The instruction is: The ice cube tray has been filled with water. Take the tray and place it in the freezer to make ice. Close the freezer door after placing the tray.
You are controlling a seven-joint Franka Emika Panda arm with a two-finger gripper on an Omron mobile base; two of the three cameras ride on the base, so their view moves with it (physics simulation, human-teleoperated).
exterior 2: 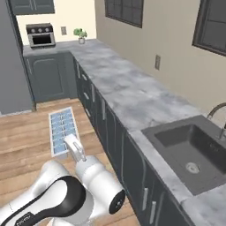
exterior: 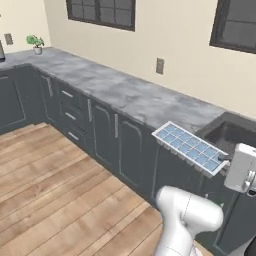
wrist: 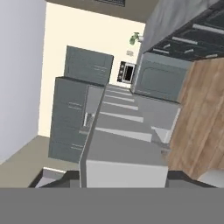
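In your left base view, the flat white ice cube tray (exterior: 191,146) with pale blue water (exterior: 194,145) in its cells hangs level off the grey counter (exterior: 117,90), one end clamped in the gripper (exterior: 223,159). In your right base view it floats over the wooden floor (exterior 2: 26,141). In your hand view, its near end sits between the dark fingers.

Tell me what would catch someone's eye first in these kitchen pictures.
Most striking is the ice cube tray, its cells pale blue with water, held out in the air by the gripper in front of the dark cabinets, off the grey counter. Next comes the sink set into that counter, right of the arm.
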